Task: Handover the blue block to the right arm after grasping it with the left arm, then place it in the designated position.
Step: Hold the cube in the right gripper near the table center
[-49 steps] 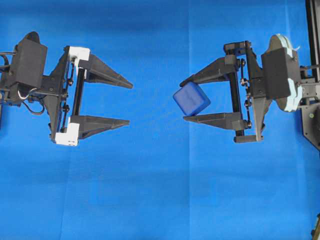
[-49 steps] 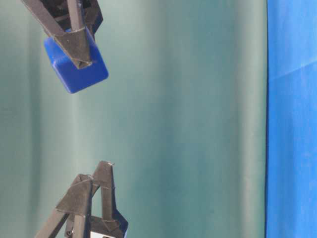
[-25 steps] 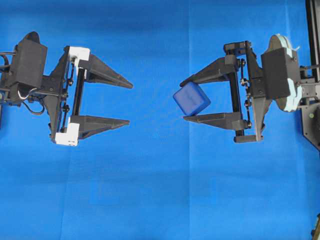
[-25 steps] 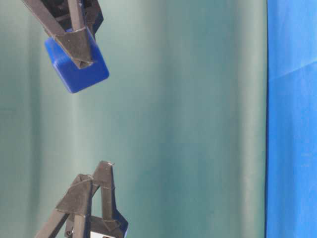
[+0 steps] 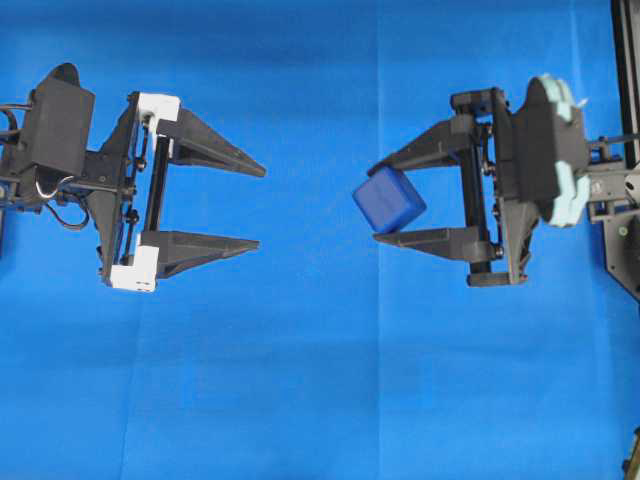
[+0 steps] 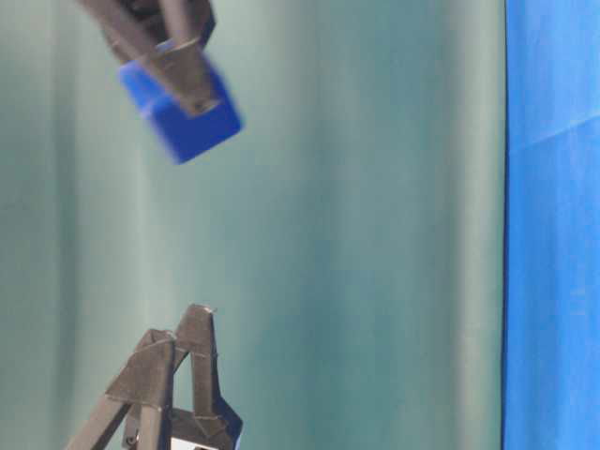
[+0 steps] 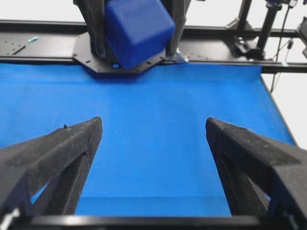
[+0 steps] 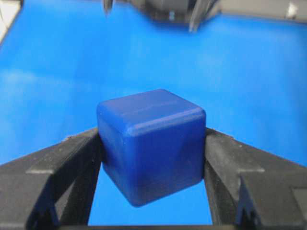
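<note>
Blue block [image 5: 389, 199]: clamped corner-tilted between the fingertips of the right gripper [image 5: 382, 198], aloft over the blue cloth [image 5: 320, 380]. Left gripper [image 5: 260, 207]: white-bracketed, jaws spread wide, holding nothing, facing the block, well apart from it.

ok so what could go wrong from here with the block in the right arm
The small dark-blue cube sits tilted, pinched near the fingertips of the all-black right end effector, so it could twist or slip out on the way down. It hangs high above the blue cloth, so a drop might bounce it away. The open left end effector faces it nearby; swinging that way risks contact.
</note>
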Controlling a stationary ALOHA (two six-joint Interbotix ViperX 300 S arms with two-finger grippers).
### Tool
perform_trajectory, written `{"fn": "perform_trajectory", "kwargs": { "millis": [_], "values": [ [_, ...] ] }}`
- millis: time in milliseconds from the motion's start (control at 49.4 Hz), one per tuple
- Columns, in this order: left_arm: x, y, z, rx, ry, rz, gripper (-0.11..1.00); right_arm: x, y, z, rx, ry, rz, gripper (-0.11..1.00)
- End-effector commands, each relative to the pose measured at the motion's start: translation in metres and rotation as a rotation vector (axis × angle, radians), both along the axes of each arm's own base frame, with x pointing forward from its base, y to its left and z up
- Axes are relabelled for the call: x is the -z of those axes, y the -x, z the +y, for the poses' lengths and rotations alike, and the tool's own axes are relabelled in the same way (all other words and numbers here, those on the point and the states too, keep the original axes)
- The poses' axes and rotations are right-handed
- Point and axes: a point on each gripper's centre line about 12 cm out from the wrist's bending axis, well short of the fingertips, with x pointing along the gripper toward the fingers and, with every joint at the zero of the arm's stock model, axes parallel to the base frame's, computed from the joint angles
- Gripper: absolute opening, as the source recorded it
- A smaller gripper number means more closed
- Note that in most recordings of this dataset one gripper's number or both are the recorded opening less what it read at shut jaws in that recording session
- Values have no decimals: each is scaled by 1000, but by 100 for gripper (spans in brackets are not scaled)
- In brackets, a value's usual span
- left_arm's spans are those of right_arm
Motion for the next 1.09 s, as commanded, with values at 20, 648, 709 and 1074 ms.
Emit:
{"fn": "perform_trajectory", "kwargs": {
  "millis": [20,648,709,1074],
  "values": [
    [-13,-1,1,-2,3,-38,93,-6,2,2,15,-11,34,52],
    [-14,0,1,-2,3,-41,93,4,12,6,42,-18,147,52],
    [-13,0,1,-2,3,-38,93,4,12,6,42,-18,147,52],
    [-13,0,1,-2,1,-38,93,5,12,6,42,-20,148,52]
  ]
}}
